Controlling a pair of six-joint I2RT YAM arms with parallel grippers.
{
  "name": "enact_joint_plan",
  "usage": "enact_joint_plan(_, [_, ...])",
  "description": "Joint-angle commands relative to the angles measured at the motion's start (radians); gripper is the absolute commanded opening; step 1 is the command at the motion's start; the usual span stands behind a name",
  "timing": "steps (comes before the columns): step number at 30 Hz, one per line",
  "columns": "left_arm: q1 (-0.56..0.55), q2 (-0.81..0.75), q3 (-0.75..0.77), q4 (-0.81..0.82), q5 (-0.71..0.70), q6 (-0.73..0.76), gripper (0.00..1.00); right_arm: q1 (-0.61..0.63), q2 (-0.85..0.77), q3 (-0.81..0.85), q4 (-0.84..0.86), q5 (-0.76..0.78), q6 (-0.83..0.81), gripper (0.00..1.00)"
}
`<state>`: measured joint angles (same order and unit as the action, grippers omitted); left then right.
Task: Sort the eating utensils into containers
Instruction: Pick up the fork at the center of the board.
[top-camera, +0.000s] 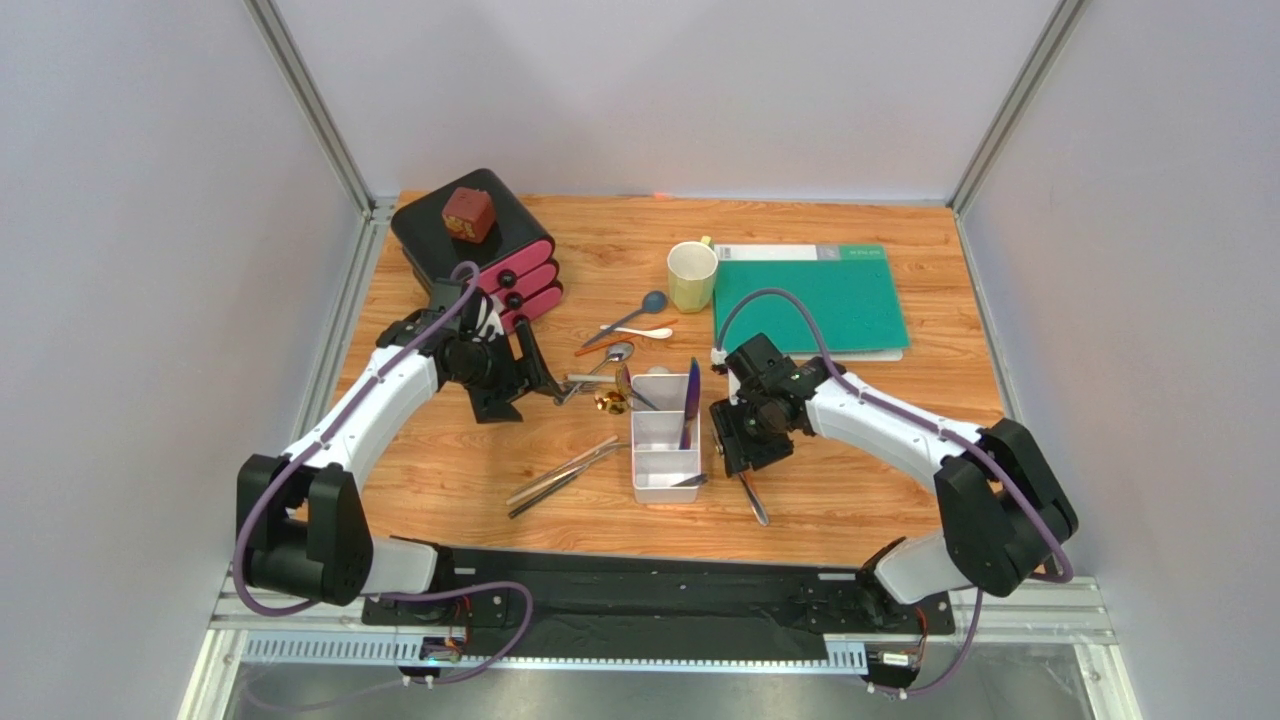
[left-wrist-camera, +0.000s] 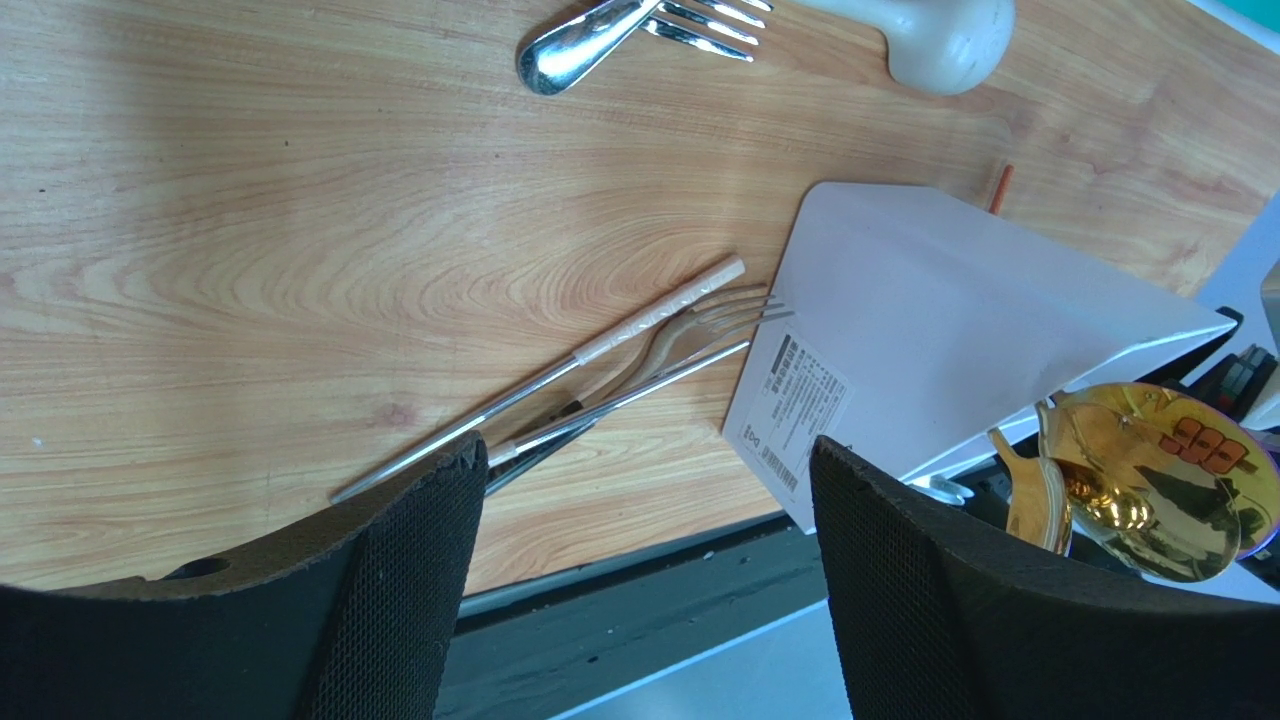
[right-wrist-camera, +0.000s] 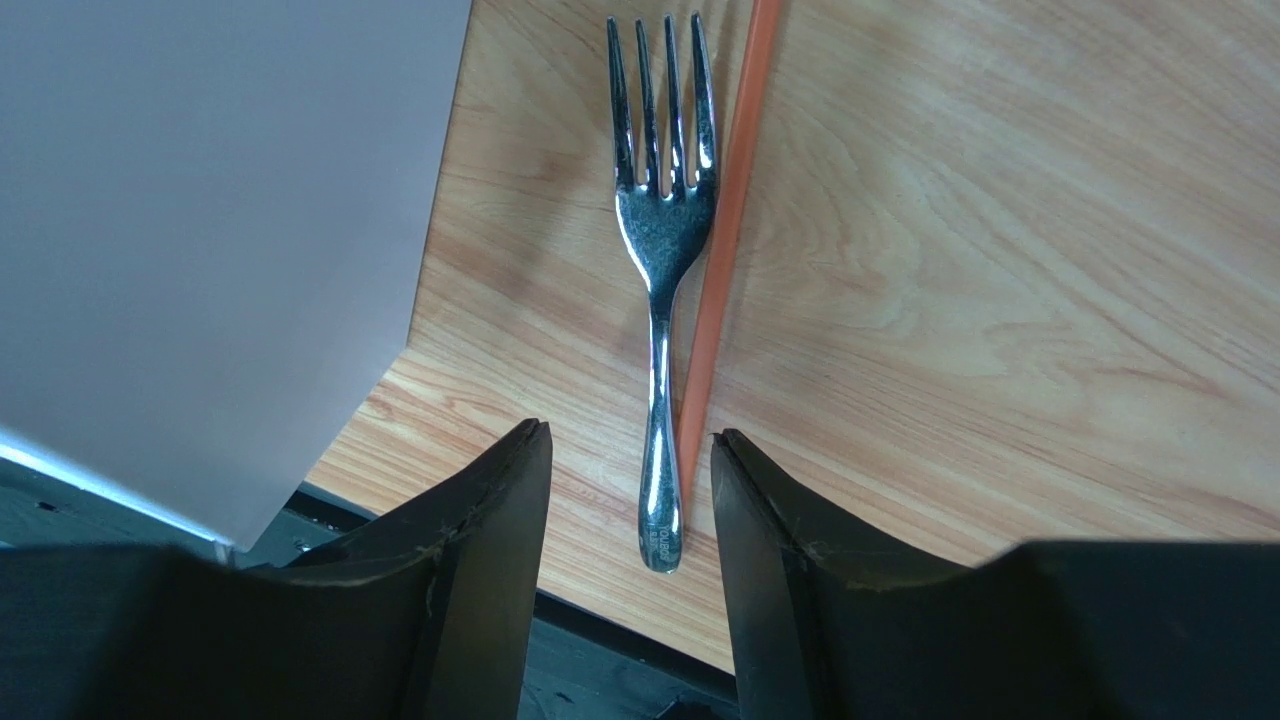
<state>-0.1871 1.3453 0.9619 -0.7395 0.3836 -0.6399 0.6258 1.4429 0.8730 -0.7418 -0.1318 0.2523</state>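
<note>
Barcode sticker (left-wrist-camera: 793, 402) at seven o'clock on the white tray (left-wrist-camera: 962, 300), print unreadable. Left tool (left-wrist-camera: 646, 585) spread apart; right tool (right-wrist-camera: 631, 555) apart, straddling a silver fork (right-wrist-camera: 658, 240).

Divided tray (top-camera: 657, 477) mid-table, loose utensils (top-camera: 564, 476) left of it, one fork (right-wrist-camera: 658, 255) right, mug (top-camera: 691, 275) and folder (top-camera: 819, 300) behind

Right wrist: white tray (right-wrist-camera: 211, 225) cut off by left and top edges; orange chopstick (right-wrist-camera: 736, 195) runs off the top. Left wrist: white spoon (left-wrist-camera: 939, 30) and silver spoon (left-wrist-camera: 579, 45) cut off at top; tray label (left-wrist-camera: 796, 405) too small to read; gold utensils (left-wrist-camera: 1142, 480) overlap at right edge, count unclear. Top view: fork (top-camera: 751, 503) tines hidden under right gripper (top-camera: 745, 450).
</note>
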Motion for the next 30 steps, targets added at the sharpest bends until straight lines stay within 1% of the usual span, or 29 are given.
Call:
enact_joint_plan(1, [0.006, 0.012, 0.006, 0.015, 0.0, 0.023, 0.84, 0.018, 0.014, 0.029, 0.042, 0.006, -0.021, 0.48])
enact_joint_plan(14, [0.006, 0.023, 0.012, 0.015, -0.008, 0.028, 0.84, 0.022, 0.134, 0.05, 0.094, 0.023, -0.016, 0.46])
enact_joint_plan(17, [0.008, 0.025, 0.017, 0.012, -0.012, 0.031, 0.84, 0.022, 0.149, 0.05, 0.098, 0.026, -0.019, 0.42])
enact_joint_plan(20, [0.008, 0.028, 0.018, 0.012, -0.015, 0.031, 0.84, 0.02, 0.163, 0.044, 0.09, 0.027, -0.021, 0.34])
enact_joint_plan(21, [0.008, 0.029, 0.018, 0.012, -0.015, 0.031, 0.84, 0.02, 0.166, 0.043, 0.09, 0.027, -0.021, 0.24])
enact_joint_plan(23, [0.008, 0.031, 0.018, 0.012, -0.015, 0.031, 0.84, 0.02, 0.171, 0.035, 0.087, 0.035, -0.022, 0.15])
enact_joint_plan(24, [0.008, 0.032, 0.018, 0.012, -0.015, 0.032, 0.84, 0.02, 0.174, 0.034, 0.082, 0.043, -0.021, 0.08])
enact_joint_plan(26, [0.008, 0.028, 0.017, 0.011, -0.015, 0.031, 0.84, 0.02, 0.171, 0.029, 0.071, 0.067, -0.013, 0.04])
enact_joint_plan(27, [0.008, 0.026, 0.017, 0.012, -0.017, 0.031, 0.84, 0.02, 0.165, 0.024, 0.068, 0.08, -0.008, 0.0])
enact_joint_plan(30, [0.008, 0.029, 0.017, 0.011, -0.015, 0.031, 0.84, 0.021, 0.148, 0.015, 0.059, 0.104, -0.001, 0.0])
